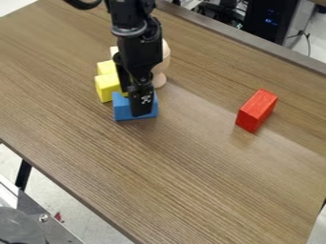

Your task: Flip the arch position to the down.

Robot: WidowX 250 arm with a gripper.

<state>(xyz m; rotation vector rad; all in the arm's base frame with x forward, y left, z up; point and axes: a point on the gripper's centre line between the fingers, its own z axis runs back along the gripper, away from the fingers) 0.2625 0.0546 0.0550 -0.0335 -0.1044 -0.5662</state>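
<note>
Brown wood-grain table [191, 176], with black robot arm [131, 19] in from the top edge, upper left, gripper [140, 108] pointing down over the blue block; can't tell if it's open or closed. Red block [256, 110] well apart on the right, then the notched yellow piece, apparently the arch [107, 87], just left of the gripper, partly hidden. Blue block [121, 110] is near the yellow piece's lower right, pale turned wooden piece [159, 79] behind the gripper, partly hidden.

Room between blue block [121, 109] and red block [257, 110]
</note>
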